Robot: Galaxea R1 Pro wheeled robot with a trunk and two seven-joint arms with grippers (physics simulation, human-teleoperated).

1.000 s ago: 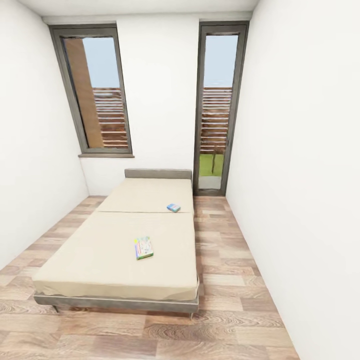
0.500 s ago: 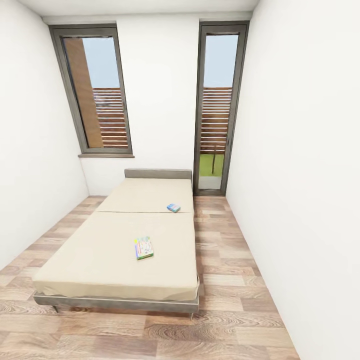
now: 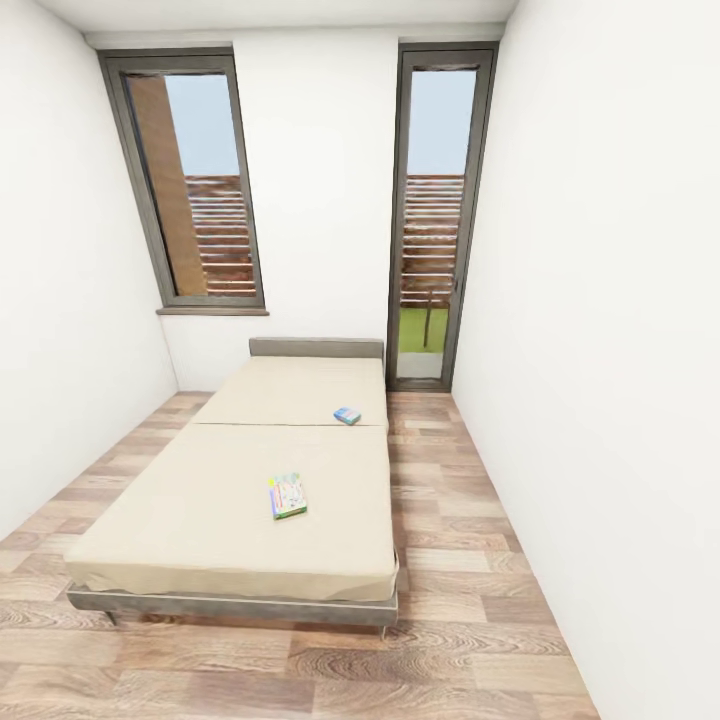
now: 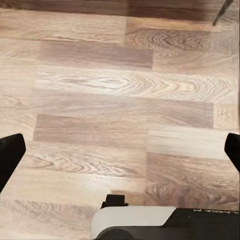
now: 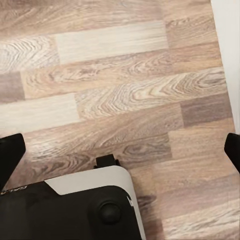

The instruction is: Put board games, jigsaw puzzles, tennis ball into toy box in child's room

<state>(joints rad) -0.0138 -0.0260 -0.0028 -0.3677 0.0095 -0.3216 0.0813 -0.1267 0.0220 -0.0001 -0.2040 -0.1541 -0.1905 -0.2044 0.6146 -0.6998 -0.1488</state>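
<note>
You are facing a beige, grey-framed low bed (image 3: 200,540) from its foot, and it is carrying two of the task's board games: a flat green-and-white board game box (image 3: 287,495) is lying near the middle of the mattress, and a smaller blue board game box (image 3: 347,415) is sitting beyond it toward one o'clock, just beside the mattress seam. Both are resting flat and well apart, probably because they were simply laid there as starting positions. Your left gripper (image 4: 120,150) and right gripper (image 5: 120,150) are pointing down at the wood-plank floor (image 3: 480,640), each with its black fingertips spread wide and grasping nothing, presumably parked for driving. The lettering on either box is too small to make out, and a grey bed leg (image 4: 220,12) is cut off at the left wrist frame's edge.
</note>
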